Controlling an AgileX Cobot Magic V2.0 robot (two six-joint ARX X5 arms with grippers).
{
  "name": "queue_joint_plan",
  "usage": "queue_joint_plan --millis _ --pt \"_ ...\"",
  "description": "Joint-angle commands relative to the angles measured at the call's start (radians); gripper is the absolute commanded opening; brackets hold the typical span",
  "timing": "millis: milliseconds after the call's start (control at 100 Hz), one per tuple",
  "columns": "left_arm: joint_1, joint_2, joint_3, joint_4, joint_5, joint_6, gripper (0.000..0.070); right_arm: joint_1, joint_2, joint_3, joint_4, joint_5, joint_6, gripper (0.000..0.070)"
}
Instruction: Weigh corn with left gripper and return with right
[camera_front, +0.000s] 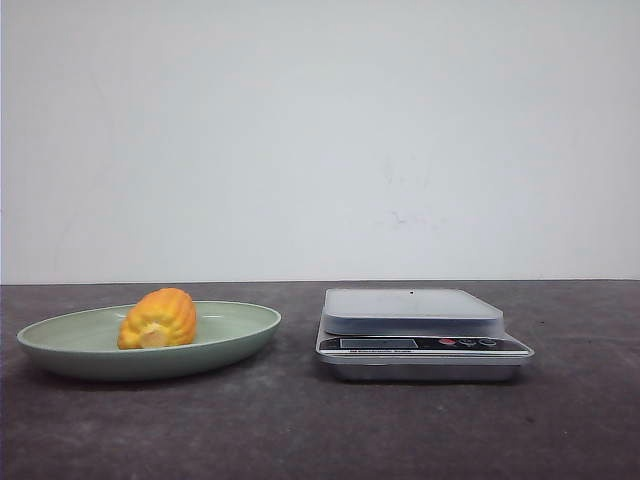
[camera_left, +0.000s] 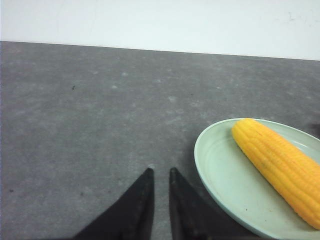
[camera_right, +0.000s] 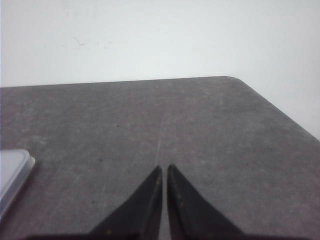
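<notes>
corn (camera_front: 158, 319): laid on its side in the green plate (camera_front: 240, 335), on the left part of the bench (camera_front: 300, 430) | scale (camera_front: 420, 333): placed just beside the plate, nothing carried on its platform | left claw (camera_left: 160, 175): clenched on nothing, held near the plate rim | right claw (camera_right: 164, 171): clenched on nothing, over bare bench

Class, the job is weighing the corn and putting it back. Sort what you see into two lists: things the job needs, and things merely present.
Needed for the job:
corn, lying on the plate
green plate, holding the corn
scale, its platform bare
left claw, beside the plate
right claw

Merely present:
table
white wall
</notes>
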Motion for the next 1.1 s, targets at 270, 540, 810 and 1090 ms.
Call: queue_joint_plan --millis 270,540,810,1090 --pt "0.000 -0.002 -0.018 -0.006 -0.001 0.013 0.0019 -0.002 -0.002 -0.057 -0.025 -0.004 0.014 0.0012" --pt "0.000 -0.002 -0.018 -0.006 0.000 0.013 0.0019 -0.001 -0.002 -0.057 -0.012 -0.057 0.015 0.0012" --pt "0.000 -0.002 -0.018 -0.006 0.000 0.013 0.0019 -0.002 -0.002 -0.057 -0.010 -0.057 0.015 0.0012" --pt "0.000 -0.002 -0.018 -0.006 0.000 0.013 0.0018 -0.002 -0.002 -0.057 -0.010 -0.057 0.015 0.0012"
